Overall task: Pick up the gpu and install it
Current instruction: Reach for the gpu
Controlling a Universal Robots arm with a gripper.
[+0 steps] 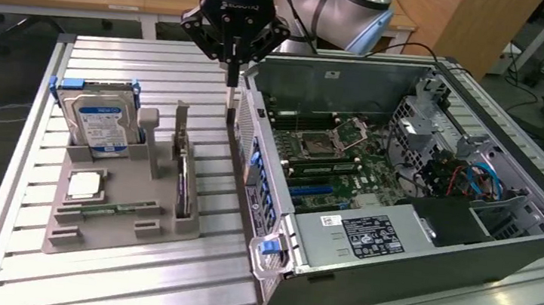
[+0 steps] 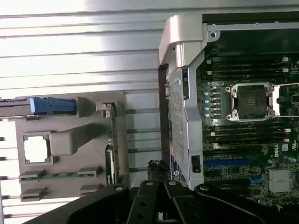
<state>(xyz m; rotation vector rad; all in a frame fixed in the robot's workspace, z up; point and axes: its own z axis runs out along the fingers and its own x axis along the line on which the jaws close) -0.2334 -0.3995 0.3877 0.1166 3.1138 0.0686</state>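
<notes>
Gripper (image 1: 230, 80) fingers pressed together, empty, above PC case (image 1: 441, 273) rear edge. gpu (image 1: 183, 181) on edge in grey tray (image 1: 102, 235), 7 o'clock from gripper in exterior view, long axis 12–6.

On the worktop (image 1: 116, 288), a tray (image 1: 90, 243) lies just beside the open computer case (image 1: 389, 294), on the exterior view's left. In the tray the hard drive (image 1: 102, 127) stands at the far end, the memory stick (image 1: 109, 210) lies nearer, and the gpu (image 1: 184, 185) stands on edge along the case side. The gripper (image 1: 230, 91) hangs over the gap between tray and case.
</notes>
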